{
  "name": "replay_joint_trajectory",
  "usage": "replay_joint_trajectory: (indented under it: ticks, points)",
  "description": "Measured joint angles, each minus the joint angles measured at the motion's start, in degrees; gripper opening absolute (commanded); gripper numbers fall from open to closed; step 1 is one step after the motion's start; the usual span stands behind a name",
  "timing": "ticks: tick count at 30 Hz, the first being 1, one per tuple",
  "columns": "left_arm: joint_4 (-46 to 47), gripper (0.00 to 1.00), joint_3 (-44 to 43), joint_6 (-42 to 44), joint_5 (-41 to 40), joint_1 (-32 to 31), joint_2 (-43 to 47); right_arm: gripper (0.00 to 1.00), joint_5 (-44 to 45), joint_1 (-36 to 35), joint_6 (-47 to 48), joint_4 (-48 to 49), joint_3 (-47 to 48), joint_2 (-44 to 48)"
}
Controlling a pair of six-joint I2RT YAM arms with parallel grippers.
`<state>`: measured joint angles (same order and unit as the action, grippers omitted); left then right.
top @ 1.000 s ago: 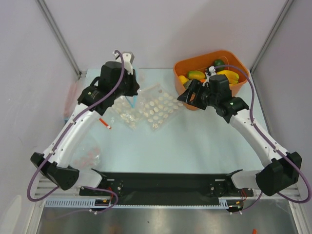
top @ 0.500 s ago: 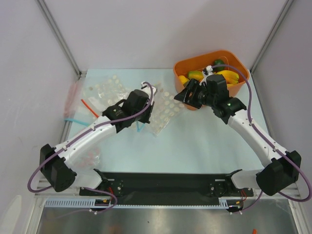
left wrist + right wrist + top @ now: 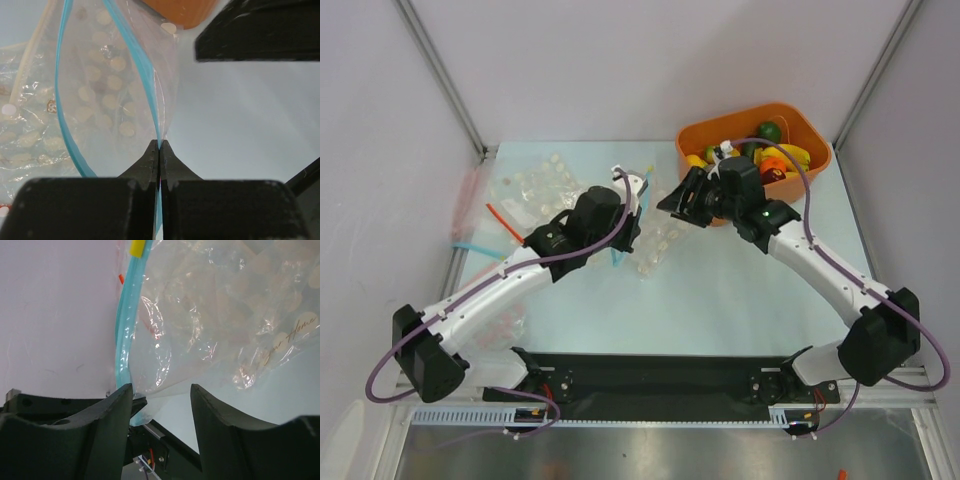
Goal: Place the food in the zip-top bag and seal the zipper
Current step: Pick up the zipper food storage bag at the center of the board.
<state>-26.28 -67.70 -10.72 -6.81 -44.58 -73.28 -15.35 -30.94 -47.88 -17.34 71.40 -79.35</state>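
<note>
My left gripper [image 3: 630, 220] [image 3: 160, 145] is shut on the light-blue zipper [image 3: 145, 70] of the clear zip-top bag [image 3: 115, 100], held up over the table's middle with its mouth spread in a loop. My right gripper [image 3: 667, 205] [image 3: 161, 390] is open right beside it. The bag's lower film [image 3: 200, 325] and the zipper [image 3: 124, 330] hang just above and between its fingers. The food, among it an orange [image 3: 773, 168], a green avocado [image 3: 770, 130] and bananas [image 3: 792, 153], lies in the orange bin [image 3: 810, 130] behind the right gripper.
Clear bags printed with white dots [image 3: 535, 185] lie at the back left, near a bag with a red strip [image 3: 500, 215]. Another clear bag [image 3: 505, 320] lies at the front left. The bin's corner [image 3: 180, 10] shows above the bag in the left wrist view.
The left arm has carried the bag from the back left toward the table's middle. The right gripper has come left from beside the bin to the bag, its jaws narrowing.
</note>
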Motion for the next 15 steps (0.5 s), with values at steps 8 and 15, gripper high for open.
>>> replay_joint_trajectory:
  ticks: [8, 15]
  points:
    - [1.49, 0.0, 0.11, 1.29, -0.55, -2.25, -1.77, 0.6, 0.52, -2.03, -2.01, -0.2, 2.89, -5.66]
    - [1.49, 0.01, -1.05, 2.25, -1.81, -4.83, -5.33, 0.6, 3.72, -2.89, -2.08, -1.46, 5.46, -5.75]
